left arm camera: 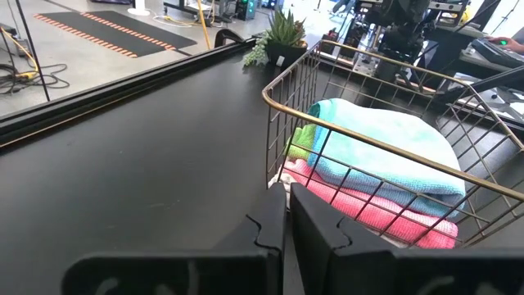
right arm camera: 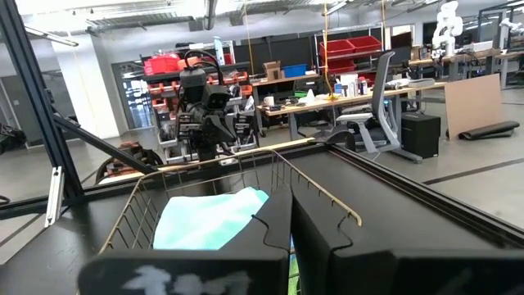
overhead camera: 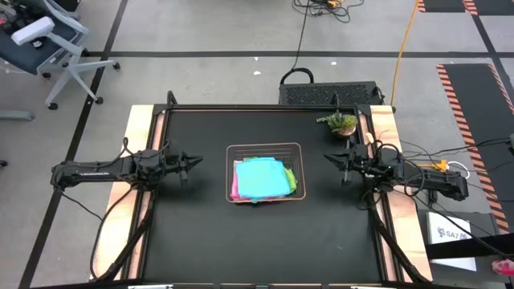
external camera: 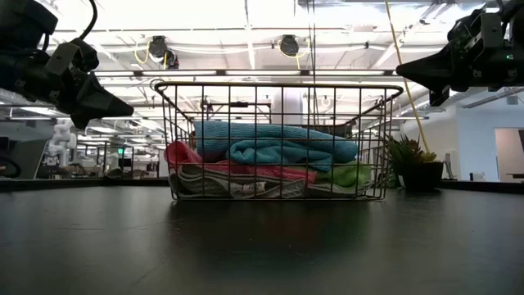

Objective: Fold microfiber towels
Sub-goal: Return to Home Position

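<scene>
By my reckoning the folding is done. On the black table top [overhead camera: 193, 233] the rectangular wire mesh basket [overhead camera: 263, 146] sits at centre, holding the stack of folded microfiber towels [external camera: 262, 160]. The light blue towel [overhead camera: 261, 178] is on top, with the pink towel [overhead camera: 234, 189] and lime green towel [overhead camera: 292, 183] edging out beneath. I see none loose outside it. My left gripper [overhead camera: 195, 160] hangs at the basket's nine o'clock and my right gripper [overhead camera: 329, 158] at three o'clock. Both are clear of it, fingers pressed together on nothing.
</scene>
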